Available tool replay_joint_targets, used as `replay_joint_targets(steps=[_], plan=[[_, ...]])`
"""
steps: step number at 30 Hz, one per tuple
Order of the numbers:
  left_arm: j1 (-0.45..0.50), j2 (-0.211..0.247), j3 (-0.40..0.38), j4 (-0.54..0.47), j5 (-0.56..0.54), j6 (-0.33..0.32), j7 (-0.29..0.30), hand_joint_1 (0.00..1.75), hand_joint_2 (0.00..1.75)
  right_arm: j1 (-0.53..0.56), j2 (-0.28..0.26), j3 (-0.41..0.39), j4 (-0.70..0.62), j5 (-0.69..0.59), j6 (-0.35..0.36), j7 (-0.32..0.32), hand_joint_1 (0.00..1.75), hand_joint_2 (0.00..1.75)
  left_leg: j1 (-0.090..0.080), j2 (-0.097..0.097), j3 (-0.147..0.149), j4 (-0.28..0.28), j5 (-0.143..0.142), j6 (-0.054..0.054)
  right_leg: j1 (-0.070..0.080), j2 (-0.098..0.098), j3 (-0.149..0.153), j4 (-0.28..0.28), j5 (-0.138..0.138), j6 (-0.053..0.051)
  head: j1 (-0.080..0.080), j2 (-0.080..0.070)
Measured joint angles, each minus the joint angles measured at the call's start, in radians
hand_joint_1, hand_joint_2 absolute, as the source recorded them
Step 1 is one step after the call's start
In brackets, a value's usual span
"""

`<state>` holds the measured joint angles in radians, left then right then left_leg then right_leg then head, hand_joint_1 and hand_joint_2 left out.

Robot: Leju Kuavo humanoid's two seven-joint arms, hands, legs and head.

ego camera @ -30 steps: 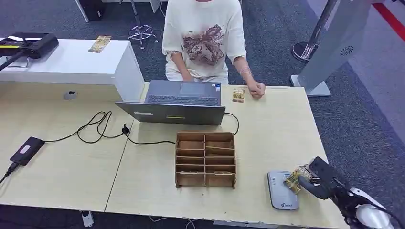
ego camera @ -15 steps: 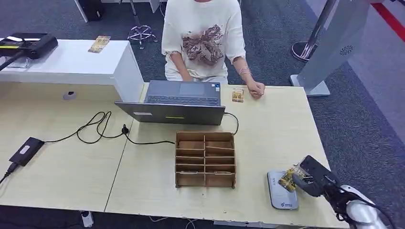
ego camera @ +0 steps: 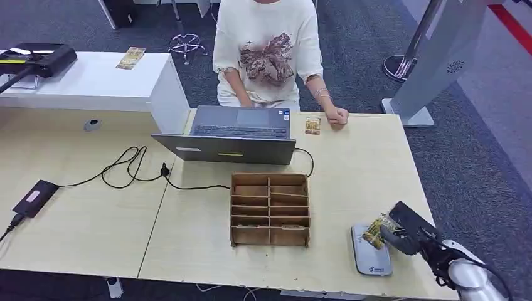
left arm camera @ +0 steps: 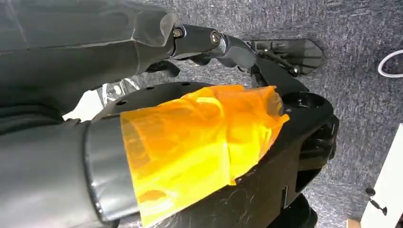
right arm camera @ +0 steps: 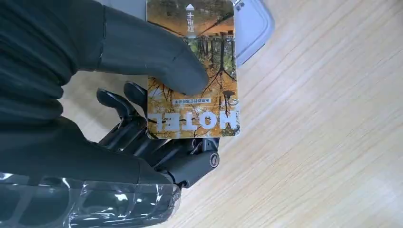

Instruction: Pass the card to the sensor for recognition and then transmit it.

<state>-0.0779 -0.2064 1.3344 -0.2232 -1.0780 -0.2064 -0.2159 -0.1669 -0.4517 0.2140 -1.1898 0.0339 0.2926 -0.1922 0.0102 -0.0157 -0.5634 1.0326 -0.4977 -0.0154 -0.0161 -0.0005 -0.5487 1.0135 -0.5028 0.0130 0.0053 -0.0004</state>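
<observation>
Presenting hotel key card [right arm camera: 192, 71] to card reader [ego camera: 370, 249].
Right hand [ego camera: 404, 233] pinches card, its far end over the reader; long axis runs crosswise to the hand.

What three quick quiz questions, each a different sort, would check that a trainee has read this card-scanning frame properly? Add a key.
1. True or false: the right hand holds the card with the thumb pressed on its printed face.
2. Which does the card overlap in the right wrist view? A) the grey sensor B) the laptop C) the wooden organiser
3. Fill in: a second card lies on the table beside the person's ____.

Key: 1 true; 2 A; 3 hand.
</observation>
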Motion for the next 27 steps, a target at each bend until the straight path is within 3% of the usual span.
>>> replay_joint_targets(steps=[10,17,22,27], plan=[[0.000,0.000,0.010,0.000,0.010,0.008,-0.001,0.00,0.00,-0.090,0.008,0.004,-0.009,0.009,-0.018,0.000,1.75,1.75,-0.001,0.001,0.000,0.000,0.001,0.000,0.000,0.001,0.000,0.001,0.001,0.000,-0.001,0.000],[-0.001,0.000,0.014,0.000,0.011,0.010,0.000,0.00,0.00,-0.261,0.022,0.020,-0.013,0.066,-0.037,0.029,1.75,1.75,0.000,0.002,-0.001,0.000,0.003,0.000,0.000,0.002,-0.002,0.001,0.003,-0.001,0.000,0.000],[-0.005,-0.001,0.014,0.000,0.002,0.013,0.005,0.00,0.00,-0.434,0.109,0.063,0.032,0.289,-0.204,0.092,1.75,1.75,0.000,0.005,-0.002,0.000,0.004,-0.001,0.000,0.005,-0.005,0.004,0.005,-0.001,0.000,0.000],[-0.013,-0.002,0.014,0.000,-0.009,0.013,0.010,0.00,0.00,-0.586,0.227,0.082,0.106,0.465,-0.272,0.139,1.75,1.75,0.000,0.004,-0.002,0.000,0.007,-0.003,0.000,0.005,-0.006,0.005,0.005,-0.001,0.000,0.000]])
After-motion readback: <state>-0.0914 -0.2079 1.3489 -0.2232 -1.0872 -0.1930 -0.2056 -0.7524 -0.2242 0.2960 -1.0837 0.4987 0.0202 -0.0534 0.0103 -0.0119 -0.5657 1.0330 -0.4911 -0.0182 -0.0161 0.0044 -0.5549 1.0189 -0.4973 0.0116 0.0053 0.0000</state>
